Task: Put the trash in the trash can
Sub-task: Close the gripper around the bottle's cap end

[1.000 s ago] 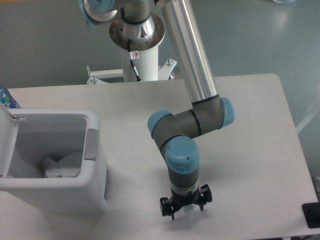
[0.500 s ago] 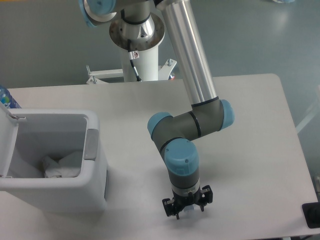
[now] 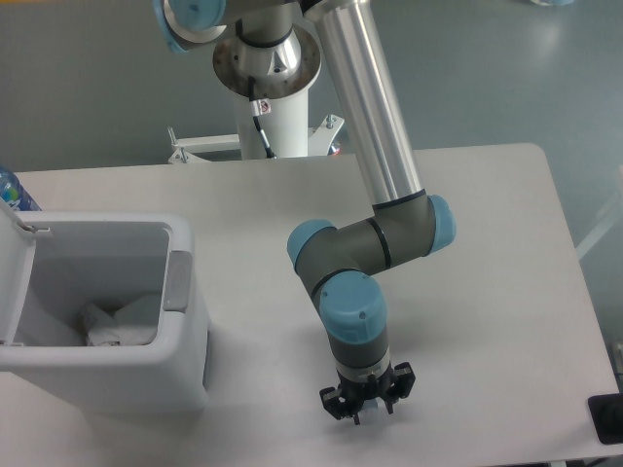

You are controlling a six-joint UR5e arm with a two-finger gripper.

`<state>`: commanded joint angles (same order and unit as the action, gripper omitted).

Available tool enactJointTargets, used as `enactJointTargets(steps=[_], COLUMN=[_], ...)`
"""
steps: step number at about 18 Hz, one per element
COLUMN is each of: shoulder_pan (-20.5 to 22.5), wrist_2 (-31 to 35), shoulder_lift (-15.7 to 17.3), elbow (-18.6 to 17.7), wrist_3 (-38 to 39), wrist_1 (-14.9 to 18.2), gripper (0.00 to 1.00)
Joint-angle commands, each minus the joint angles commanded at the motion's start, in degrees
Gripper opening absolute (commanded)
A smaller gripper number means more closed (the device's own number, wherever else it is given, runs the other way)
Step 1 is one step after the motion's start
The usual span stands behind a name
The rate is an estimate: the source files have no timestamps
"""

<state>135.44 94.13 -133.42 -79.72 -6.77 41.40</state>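
Pincer (image 3: 366, 409) low near table (image 3: 506, 292) front edge, well apart from trash can (image 3: 146, 375)

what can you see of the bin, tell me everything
The bin is a boxy white plastic container with rounded corners, standing upright on the table at its left side. Its hinged lid is swung open to the left, so the inside shows. A grey latch panel sits on the right rim. Inside, at the bottom, lies crumpled white paper against the walls. The tool is well to its right, not touching it.
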Motion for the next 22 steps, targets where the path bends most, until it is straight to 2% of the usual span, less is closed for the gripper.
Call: enactJointTargets(steps=[2, 10, 14, 16, 22], shoulder_pan=[0.0, 0.0, 0.0, 0.0, 0.44], wrist_2=[0.0, 0.44, 1.41, 1.49, 1.14], shoulder_lift=[0.09, 0.09, 0.79, 0.79, 2.9], elbow=[-0.09, 0.0, 0.0, 0.7, 1.14], wrist_3=[-0.09, -0.18, -1.23, -2.28, -3.52], wrist_1=[0.0, 0.09, 0.26, 0.26, 0.44], gripper=[0.35, 0.24, 0.23, 0.17, 0.17])
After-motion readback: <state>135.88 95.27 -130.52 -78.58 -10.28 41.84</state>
